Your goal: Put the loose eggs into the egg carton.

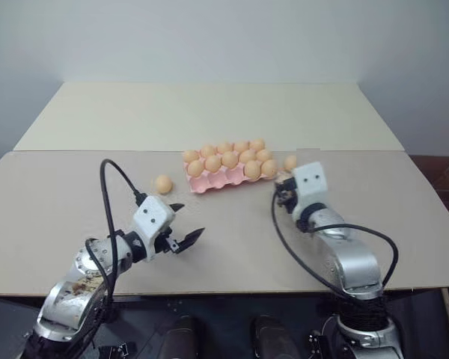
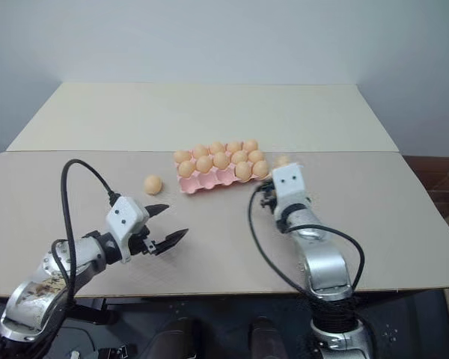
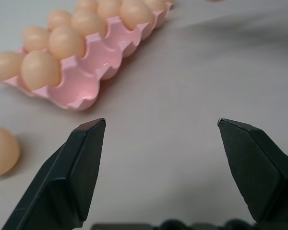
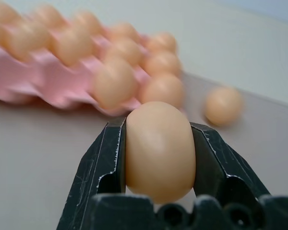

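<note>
While clamped, the right gripper (image 4: 159, 143) holds a smooth oval egg (image 4: 159, 151).

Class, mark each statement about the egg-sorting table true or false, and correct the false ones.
1. The right gripper holds an egg. True.
2. The left gripper is shut on an egg. False: it is open and holds nothing.
3. The egg carton is full. False: some front cups are free.
4. A loose egg lies on the table to the carton's left. True.
</note>
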`<state>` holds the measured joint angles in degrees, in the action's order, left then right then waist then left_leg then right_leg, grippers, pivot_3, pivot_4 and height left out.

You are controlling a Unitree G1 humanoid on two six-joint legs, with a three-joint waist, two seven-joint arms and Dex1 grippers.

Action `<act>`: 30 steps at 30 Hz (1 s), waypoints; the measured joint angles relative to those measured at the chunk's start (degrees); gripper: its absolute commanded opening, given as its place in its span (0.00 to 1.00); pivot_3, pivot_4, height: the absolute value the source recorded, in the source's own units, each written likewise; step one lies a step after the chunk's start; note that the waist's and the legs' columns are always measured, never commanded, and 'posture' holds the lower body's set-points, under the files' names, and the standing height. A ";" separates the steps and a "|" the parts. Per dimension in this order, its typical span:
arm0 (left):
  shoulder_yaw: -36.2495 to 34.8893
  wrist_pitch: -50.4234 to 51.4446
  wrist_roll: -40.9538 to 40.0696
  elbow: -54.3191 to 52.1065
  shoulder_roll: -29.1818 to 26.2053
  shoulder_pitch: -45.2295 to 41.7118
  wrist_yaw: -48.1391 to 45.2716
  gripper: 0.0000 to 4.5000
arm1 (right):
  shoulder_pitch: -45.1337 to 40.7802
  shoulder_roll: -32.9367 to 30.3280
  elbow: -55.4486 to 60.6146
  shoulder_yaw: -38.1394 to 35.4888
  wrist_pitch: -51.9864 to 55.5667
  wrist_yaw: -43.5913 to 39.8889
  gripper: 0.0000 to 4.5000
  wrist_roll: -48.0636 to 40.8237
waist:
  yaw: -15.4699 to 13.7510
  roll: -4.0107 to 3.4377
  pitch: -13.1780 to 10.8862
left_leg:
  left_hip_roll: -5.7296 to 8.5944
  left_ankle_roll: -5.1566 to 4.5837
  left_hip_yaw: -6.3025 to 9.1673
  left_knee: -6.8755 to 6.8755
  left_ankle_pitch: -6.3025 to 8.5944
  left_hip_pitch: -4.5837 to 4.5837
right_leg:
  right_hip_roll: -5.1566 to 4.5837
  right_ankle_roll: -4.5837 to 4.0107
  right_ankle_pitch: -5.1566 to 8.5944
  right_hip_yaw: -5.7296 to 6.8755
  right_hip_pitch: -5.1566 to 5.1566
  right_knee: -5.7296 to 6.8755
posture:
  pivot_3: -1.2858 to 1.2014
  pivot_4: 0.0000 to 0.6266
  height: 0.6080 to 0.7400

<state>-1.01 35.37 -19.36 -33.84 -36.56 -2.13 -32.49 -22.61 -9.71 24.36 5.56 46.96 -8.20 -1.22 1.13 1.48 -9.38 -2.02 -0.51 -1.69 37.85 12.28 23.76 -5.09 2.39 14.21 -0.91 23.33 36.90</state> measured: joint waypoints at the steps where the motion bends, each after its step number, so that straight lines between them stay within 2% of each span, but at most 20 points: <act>1: -0.29 0.79 0.06 -0.31 -0.54 -0.01 0.24 0.90 | -1.74 0.94 -0.09 0.86 0.00 0.00 0.36 -0.09 | -0.02 0.00 0.00 | 0.01 0.00 0.00 0.00 0.00 0.00 | -0.01 0.00 0.00 0.00 0.00 0.00 | 0.52 0.24 1.00; 6: -0.27 3.00 0.82 -0.44 -0.98 -0.95 1.71 0.90 | -7.52 4.76 -6.31 3.41 -1.85 0.40 0.35 -0.01 | -0.44 0.01 0.00 | 0.04 0.00 -0.02 0.00 0.00 0.03 | -0.06 0.01 0.01 0.07 -0.02 -0.04 | 0.52 0.24 1.00; 15: -0.28 6.59 -0.13 -1.84 1.43 -2.43 3.43 0.90 | -12.63 6.30 -22.35 5.37 -9.14 0.22 0.35 1.49 | 0.04 0.01 0.00 | 0.04 0.00 -0.03 0.00 0.00 0.03 | -0.04 -0.01 0.00 0.02 0.05 0.08 | 0.52 0.24 1.00; 28: -0.29 7.19 -0.58 -2.10 1.47 -2.85 3.58 0.90 | -17.06 8.17 -34.67 6.74 -17.07 -1.07 0.35 3.34 | 0.11 0.01 0.00 | 0.05 0.00 -0.02 0.00 0.00 0.03 | -0.05 -0.01 0.00 0.02 0.05 0.09 | 0.52 0.24 1.00; 29: -0.29 7.17 -0.52 -2.10 1.45 -2.86 3.58 0.90 | -17.11 8.30 -35.37 6.72 -17.63 -0.88 0.50 3.36 | 0.11 0.01 0.00 | 0.05 0.00 -0.02 0.00 0.00 0.03 | -0.05 -0.01 0.00 0.02 0.05 0.09 | 0.52 0.24 1.00; 30: -0.28 7.17 -0.50 -2.10 1.43 -2.85 3.58 0.90 | -17.11 8.42 -35.96 6.68 -18.13 -0.71 0.56 3.40 | 0.11 0.01 0.00 | 0.05 0.00 -0.01 0.00 0.00 0.04 | -0.05 -0.01 0.00 0.02 0.05 0.09 | 0.52 0.24 1.00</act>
<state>-1.29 42.54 -19.86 -35.94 -35.13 -4.98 -28.91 -39.72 -1.30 -11.61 12.24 28.83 -8.91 2.18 1.24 1.49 -9.38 -1.97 -0.51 -1.70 37.85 12.29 23.80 -5.14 2.38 14.21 -0.89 23.38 36.99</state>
